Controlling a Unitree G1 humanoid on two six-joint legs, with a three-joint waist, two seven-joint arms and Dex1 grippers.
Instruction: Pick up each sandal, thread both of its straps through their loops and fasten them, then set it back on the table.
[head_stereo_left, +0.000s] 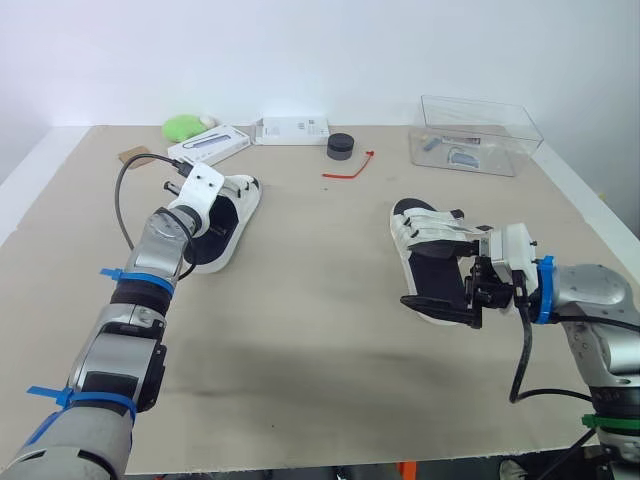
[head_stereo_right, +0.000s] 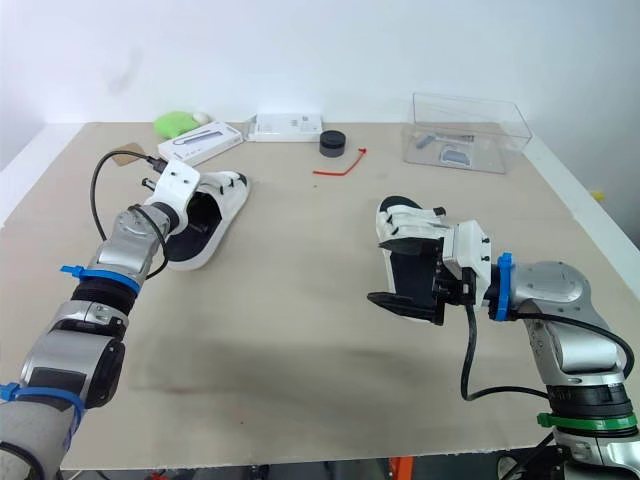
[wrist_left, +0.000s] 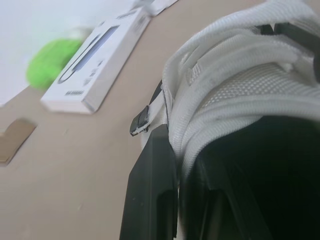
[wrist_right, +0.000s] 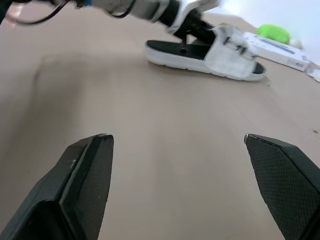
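Note:
Two white sandals with black footbeds lie on the tan table. The left sandal is at the far left. My left gripper reaches into it; in the left wrist view one black finger lies outside its white straps and the other sits inside, shut on the strap side. The right sandal lies on the right of the table. My right gripper is at its near end, open. In the right wrist view its fingers stand wide apart over bare table.
At the back stand a clear plastic box, a black round cap, a red tie, two white boxes, a green object and a cardboard scrap.

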